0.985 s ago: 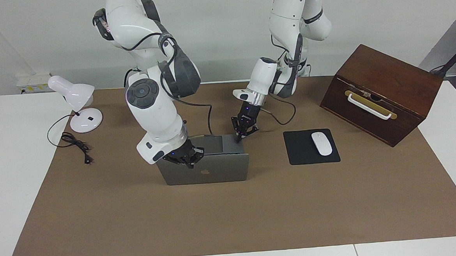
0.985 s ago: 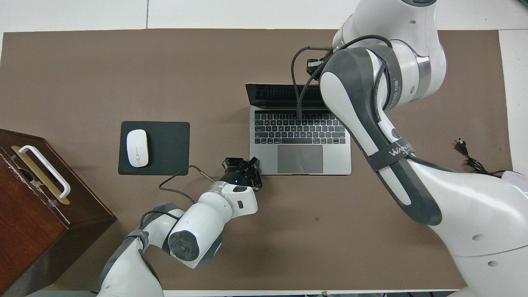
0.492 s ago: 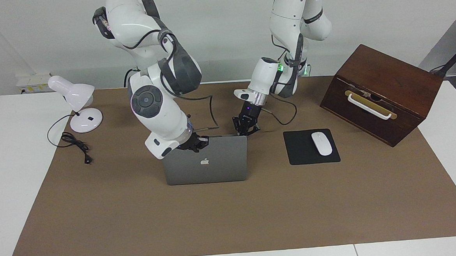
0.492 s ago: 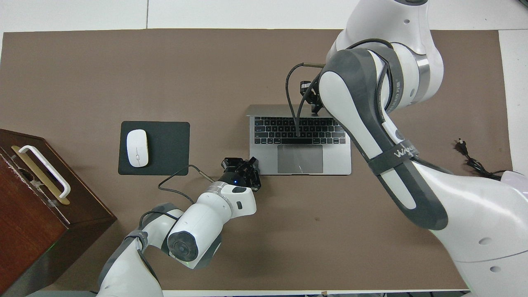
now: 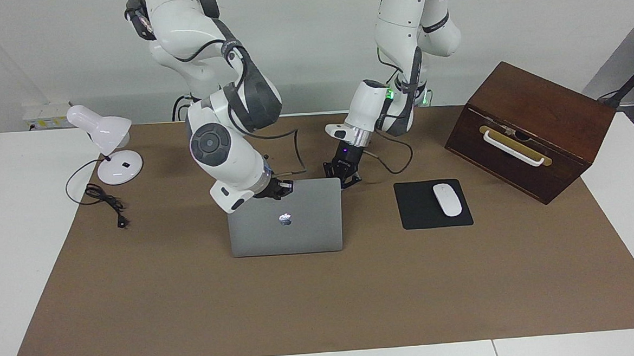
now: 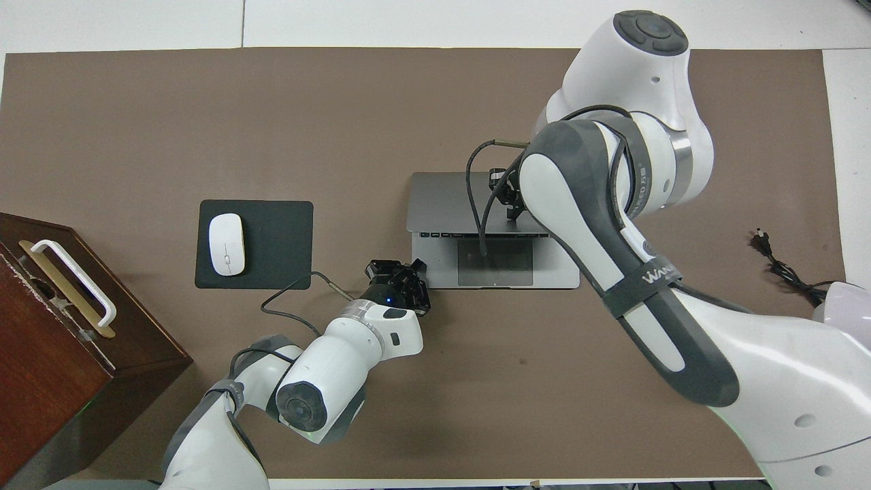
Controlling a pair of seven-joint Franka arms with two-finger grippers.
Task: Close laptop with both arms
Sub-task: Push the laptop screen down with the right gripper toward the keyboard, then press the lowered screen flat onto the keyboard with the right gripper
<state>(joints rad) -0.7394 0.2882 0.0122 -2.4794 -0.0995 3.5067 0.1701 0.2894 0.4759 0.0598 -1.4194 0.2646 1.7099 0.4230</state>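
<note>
From my station, items I cannot read well: the right gripper (image 6: 507, 199), largely covered by its own forearm in the overhead view, finger state undetermined; the left gripper (image 5: 342, 174), too small to judge its fingers. The laptop (image 5: 285, 216) keyboard is hidden under the lowered lid. The wooden box (image 6: 61, 327) and the lamp (image 6: 844, 303) are cut off by the overhead view's edges.
</note>
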